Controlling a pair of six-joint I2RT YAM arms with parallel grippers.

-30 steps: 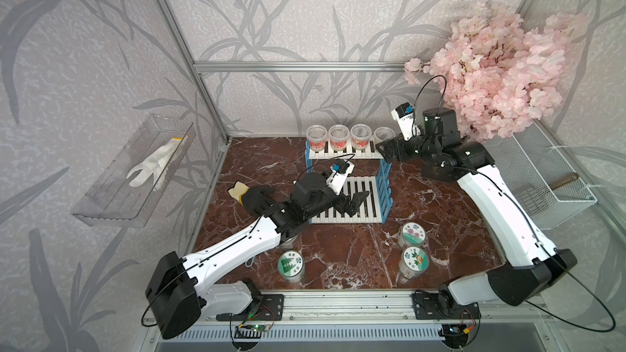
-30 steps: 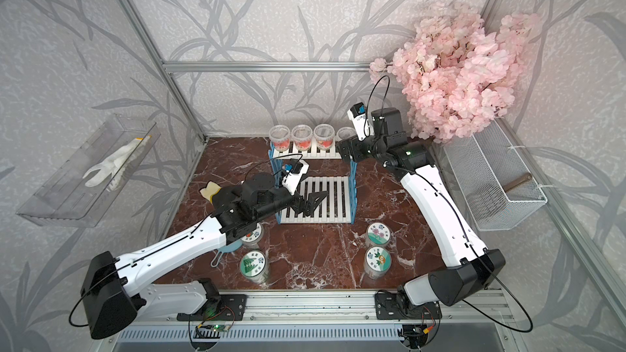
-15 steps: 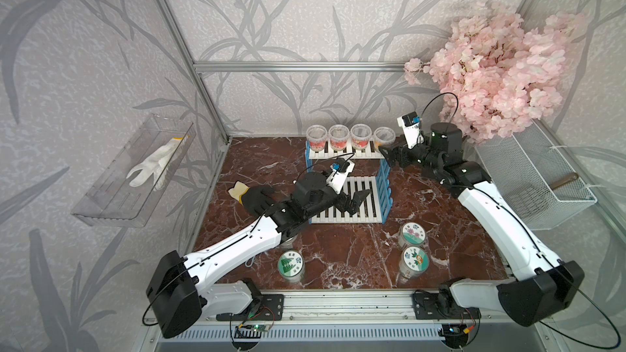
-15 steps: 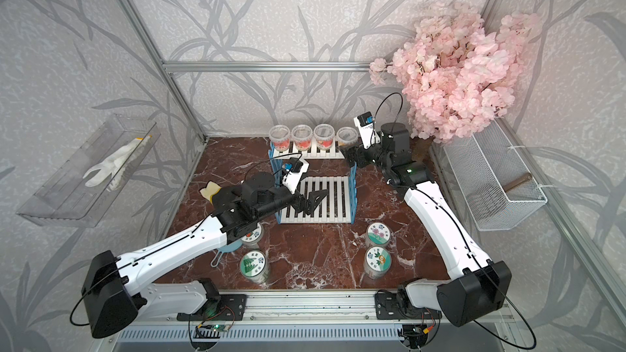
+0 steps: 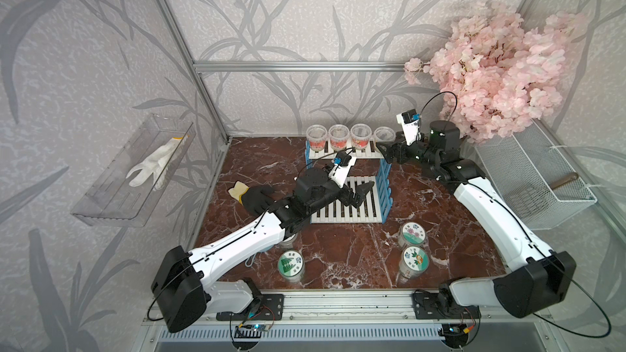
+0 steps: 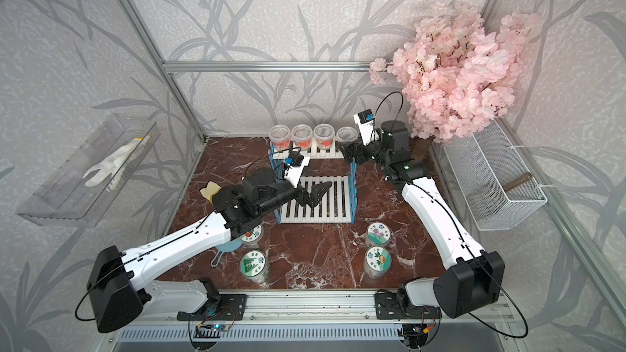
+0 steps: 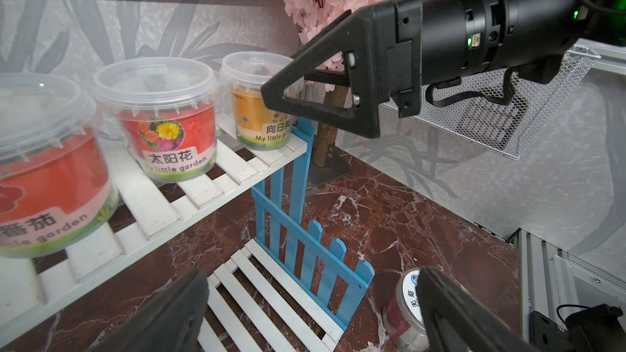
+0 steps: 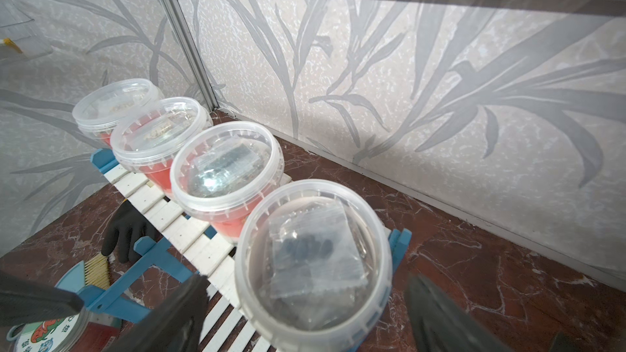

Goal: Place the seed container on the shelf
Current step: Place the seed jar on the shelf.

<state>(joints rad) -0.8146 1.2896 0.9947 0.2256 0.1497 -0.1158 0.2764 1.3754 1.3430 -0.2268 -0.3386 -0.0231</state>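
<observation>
Now, round clear-plastic seed container (image 8: 311, 259) atop white slatted shelf (image 8: 189, 233)

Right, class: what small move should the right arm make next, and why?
Probably move the right gripper slightly in and close it on the end container. The seed container already stands upright on the upper tier of the shelf, and the jaws look open either side of it, so closing on it should let the arm adjust it.

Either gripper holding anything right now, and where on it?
Nothing: left gripper is open over the shelf; right gripper is open at the end container, not touching it.
</observation>
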